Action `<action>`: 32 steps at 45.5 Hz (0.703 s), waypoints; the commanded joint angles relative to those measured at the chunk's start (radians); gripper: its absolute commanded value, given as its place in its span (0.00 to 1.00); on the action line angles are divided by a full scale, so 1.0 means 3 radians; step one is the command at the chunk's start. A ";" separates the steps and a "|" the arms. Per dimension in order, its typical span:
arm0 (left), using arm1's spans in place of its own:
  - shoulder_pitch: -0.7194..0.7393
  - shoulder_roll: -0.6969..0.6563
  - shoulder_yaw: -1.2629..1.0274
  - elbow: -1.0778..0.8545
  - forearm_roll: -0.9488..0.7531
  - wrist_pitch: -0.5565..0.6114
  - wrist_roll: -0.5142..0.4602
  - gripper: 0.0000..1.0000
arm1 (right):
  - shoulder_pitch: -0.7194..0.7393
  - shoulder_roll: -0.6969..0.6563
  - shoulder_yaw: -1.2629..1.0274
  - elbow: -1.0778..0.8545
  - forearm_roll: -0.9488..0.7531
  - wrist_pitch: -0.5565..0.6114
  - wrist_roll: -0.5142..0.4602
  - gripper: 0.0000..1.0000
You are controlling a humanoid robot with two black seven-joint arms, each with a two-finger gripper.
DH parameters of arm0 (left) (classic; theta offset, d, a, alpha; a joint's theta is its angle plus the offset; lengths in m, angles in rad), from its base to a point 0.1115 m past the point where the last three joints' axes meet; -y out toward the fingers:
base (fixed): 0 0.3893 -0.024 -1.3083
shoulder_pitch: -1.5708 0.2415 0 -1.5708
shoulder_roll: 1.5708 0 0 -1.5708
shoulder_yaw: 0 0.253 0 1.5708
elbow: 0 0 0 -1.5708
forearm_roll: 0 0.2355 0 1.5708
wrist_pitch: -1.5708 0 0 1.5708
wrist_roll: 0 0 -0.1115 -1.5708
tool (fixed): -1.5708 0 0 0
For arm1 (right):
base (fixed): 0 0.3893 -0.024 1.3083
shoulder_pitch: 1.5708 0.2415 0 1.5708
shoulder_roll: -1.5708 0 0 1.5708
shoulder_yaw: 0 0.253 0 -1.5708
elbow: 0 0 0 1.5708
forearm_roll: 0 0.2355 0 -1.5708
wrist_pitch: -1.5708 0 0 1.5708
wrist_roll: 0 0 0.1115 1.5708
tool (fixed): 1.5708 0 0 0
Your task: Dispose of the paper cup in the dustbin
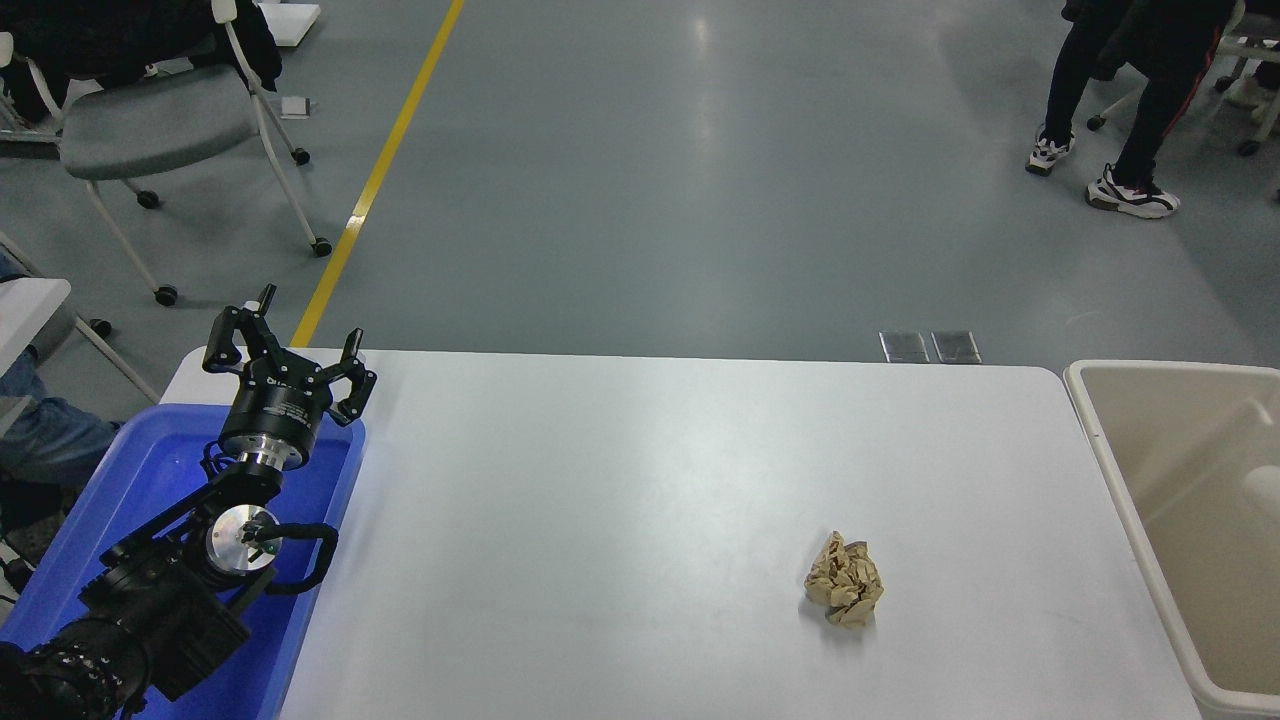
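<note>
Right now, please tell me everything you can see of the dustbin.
The dustbin is a large beige bin that looks like smooth plastic, rectangular, with a thick rounded rim. It stands upright and open beside the table's right end, its rim close against the table edge; whether they touch cannot be told. The picture's right and bottom edges cut it off. A pale rounded shape shows inside at the right edge, too cropped to identify. No gripper is near it.

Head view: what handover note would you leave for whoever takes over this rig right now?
Left pincer: open, parked over the bright blue plastic tub.
Right pincer: out of view.
No off-white paper cup on the white table. A pale rounded shape inside the large beige plastic dustbin may be it.
The crumpled tan paper ball lies on the table.
Left: confirm the cup is binned.
</note>
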State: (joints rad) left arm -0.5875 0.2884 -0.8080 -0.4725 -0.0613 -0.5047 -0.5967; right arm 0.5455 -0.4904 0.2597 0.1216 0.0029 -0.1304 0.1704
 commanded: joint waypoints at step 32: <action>0.0000 0.0000 -0.0001 0.0000 0.0000 0.0000 0.0000 1.00 | 0.0130 0.0213 0.0131 -0.0277 0.0031 -0.0092 -0.0077 1.00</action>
State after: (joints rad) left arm -0.5875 0.2884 -0.8084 -0.4724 -0.0614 -0.5047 -0.5967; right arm 0.5730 -0.4272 0.3181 0.0428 0.0147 -0.1431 0.1468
